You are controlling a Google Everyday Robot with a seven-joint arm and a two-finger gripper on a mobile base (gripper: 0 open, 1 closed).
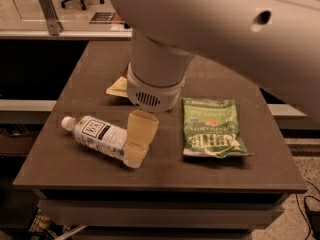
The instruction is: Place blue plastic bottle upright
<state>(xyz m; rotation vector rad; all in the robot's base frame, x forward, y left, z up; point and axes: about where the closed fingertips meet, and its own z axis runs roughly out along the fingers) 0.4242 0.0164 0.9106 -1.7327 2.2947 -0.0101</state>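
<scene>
Gripper (137,140) at base end of lying blue plastic bottle (96,132); open or closed unclear

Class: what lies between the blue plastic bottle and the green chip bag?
In the camera view, the gripper is there, at the base end of the lying blue plastic bottle; from it to the green chip bag, bare table.
</scene>
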